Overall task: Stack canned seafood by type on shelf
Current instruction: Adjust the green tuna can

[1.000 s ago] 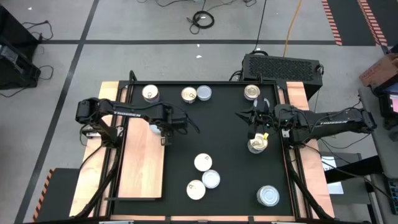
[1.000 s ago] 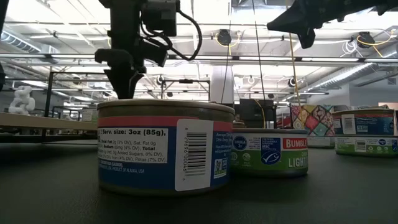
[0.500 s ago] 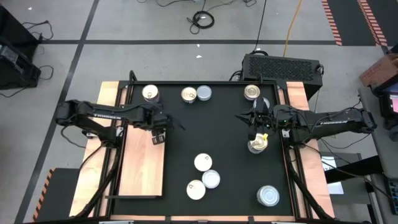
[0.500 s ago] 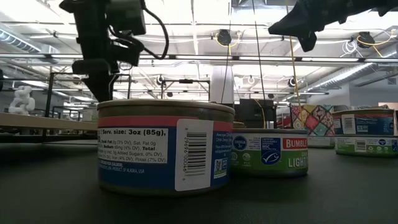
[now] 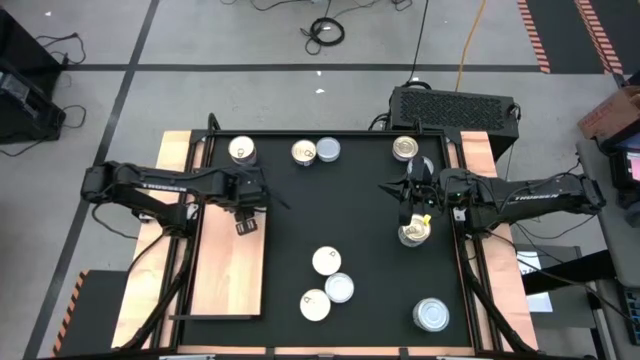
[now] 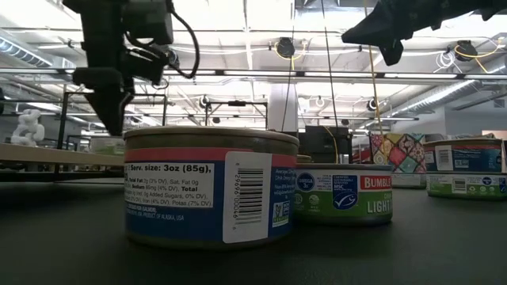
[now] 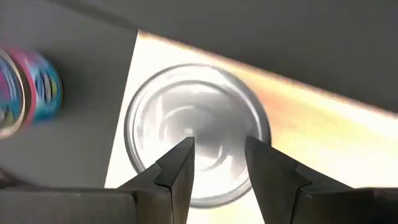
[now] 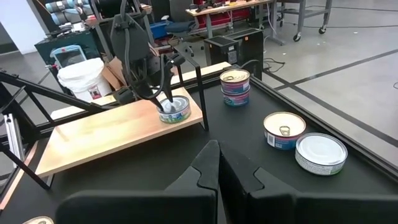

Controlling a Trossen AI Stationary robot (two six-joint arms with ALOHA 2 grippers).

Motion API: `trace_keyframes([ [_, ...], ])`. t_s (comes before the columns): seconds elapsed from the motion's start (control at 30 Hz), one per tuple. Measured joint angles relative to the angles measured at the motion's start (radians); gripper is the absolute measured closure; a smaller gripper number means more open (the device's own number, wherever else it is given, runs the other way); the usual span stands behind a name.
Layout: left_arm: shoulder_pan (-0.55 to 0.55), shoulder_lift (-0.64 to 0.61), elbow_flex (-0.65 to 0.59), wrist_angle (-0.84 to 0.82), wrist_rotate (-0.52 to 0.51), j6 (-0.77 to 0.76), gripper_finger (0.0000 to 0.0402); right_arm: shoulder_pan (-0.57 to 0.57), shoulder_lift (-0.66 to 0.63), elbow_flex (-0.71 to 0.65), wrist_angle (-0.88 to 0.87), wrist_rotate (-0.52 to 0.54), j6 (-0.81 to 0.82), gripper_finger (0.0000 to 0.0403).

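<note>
The shelf is a light wooden board lying at the mat's left side. A silver-topped can rests flat on the board's far right corner. My left gripper points down right above this can, fingers apart, the gap narrower than the can. Several more cans stand on the black mat: along the far edge and in a group near the front. My right gripper is shut and hangs level above the mat's right side, holding nothing. My left gripper comes at the silver-topped can from above, both fingertips over its top face, with the can flat on the board. I cannot tell whether the fingertips touch the top or stand just above it.
A gold-topped can stands on the mat below my right arm. A silver-topped one sits at the near right. A colourful can stands on the mat just beyond the board's far end. Most of the board's near part is bare wood.
My left gripper has gone toward the table's left edge, from above the mat beside the board to above the board's far right corner, still pointing down. The gap between its fingers shows no change.
</note>
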Motion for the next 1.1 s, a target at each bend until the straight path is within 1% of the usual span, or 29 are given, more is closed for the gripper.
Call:
trace_keyframes([
  [0.13, 0.0, -0.003, 0.0, -0.05, 0.012, -0.039, 0.0254, 0.0, 0.0, 0.0, -0.002, 0.0, 0.0, 0.0403],
  [0.47, -0.028, -0.013, -0.047, -0.06, 0.034, -0.094, 0.0254, 0.0, 0.0, 0.0, -0.003, 0.0, 0.0, 0.0403],
  [0.63, -0.055, -0.052, -0.054, -0.14, 0.062, -0.143, 0.0254, 0.0, 0.0, 0.0, -0.004, 0.0, 0.0, 0.0403],
  [0.83, -0.077, -0.109, -0.062, -0.23, 0.067, -0.214, 0.0254, 0.0, 0.0, 0.0, -0.004, 0.0, 0.0, 0.0403],
  [1.1, -0.088, -0.135, -0.12, -0.219, 0.073, -0.244, 0.0254, 0.0, 0.0, 0.0, -0.004, 0.0, 0.003, 0.0403],
])
